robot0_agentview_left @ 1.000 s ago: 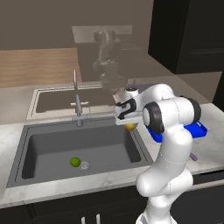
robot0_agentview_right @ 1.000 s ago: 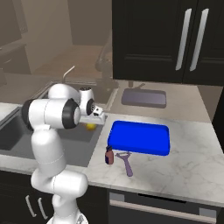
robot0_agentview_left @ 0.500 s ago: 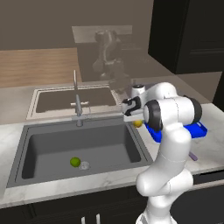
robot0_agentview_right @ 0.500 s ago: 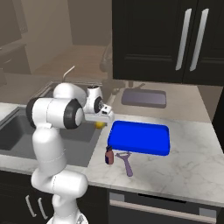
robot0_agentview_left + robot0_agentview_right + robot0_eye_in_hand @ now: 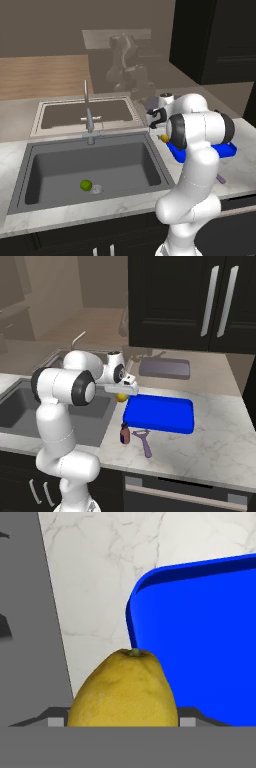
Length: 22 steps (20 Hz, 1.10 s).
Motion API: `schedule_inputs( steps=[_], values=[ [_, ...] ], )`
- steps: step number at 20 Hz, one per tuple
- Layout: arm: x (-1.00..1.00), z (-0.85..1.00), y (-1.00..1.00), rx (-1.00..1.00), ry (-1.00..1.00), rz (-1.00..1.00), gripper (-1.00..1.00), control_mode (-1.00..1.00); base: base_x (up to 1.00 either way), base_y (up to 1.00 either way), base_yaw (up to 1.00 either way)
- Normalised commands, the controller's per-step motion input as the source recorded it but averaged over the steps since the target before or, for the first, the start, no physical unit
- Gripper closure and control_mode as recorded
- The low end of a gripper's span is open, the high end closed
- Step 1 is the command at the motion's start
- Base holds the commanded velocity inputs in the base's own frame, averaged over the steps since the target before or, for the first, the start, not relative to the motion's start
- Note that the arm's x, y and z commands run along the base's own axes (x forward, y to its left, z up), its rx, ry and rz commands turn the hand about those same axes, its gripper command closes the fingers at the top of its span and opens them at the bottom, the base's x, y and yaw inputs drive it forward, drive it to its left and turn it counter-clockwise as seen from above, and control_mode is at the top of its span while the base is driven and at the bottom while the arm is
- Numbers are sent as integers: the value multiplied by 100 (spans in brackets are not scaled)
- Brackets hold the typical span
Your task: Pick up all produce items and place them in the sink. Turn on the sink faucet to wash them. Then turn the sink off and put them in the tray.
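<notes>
My gripper [image 5: 123,391] is shut on the yellow lemon [image 5: 120,398], holding it above the marble counter just left of the blue tray [image 5: 160,413]. In the hand view the lemon [image 5: 125,691] sits between the fingertips [image 5: 57,720], with the tray's rounded corner [image 5: 200,637] to its right and the sink's edge [image 5: 25,612] to its left. From the left base camera the gripper [image 5: 161,131] and lemon [image 5: 163,137] hang beside the sink's right rim. The green lime [image 5: 86,185] lies in the dark sink [image 5: 50,165] next to the drain. The faucet [image 5: 88,117] stands behind the basin; no water is visible.
A purple utensil [image 5: 145,438] and a small dark bottle [image 5: 125,433] lie on the counter in front of the tray. Dark cabinets [image 5: 200,301] rise behind the counter. Beyond the faucet is the sink's reflection in the shiny backsplash.
The gripper has carried the lemon to the right, from over the sink's right edge to the counter strip beside the tray. The lime has stayed in the sink.
</notes>
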Motion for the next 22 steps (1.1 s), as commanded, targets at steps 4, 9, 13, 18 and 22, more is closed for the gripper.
schedule_inputs(
  steps=[4,9,13,18,22],
  values=[
    [-6,26,-24,0,0,-2,100,-100,0,0,0],
    [0,0,-35,0,1,-3,100,-100,0,0,0],
    [0,-20,-44,0,0,0,100,-100,0,0,0],
    [0,-20,-40,0,0,0,100,-100,0,0,0],
    [0,-17,-29,0,1,0,100,-100,0,0,0]
  ],
)
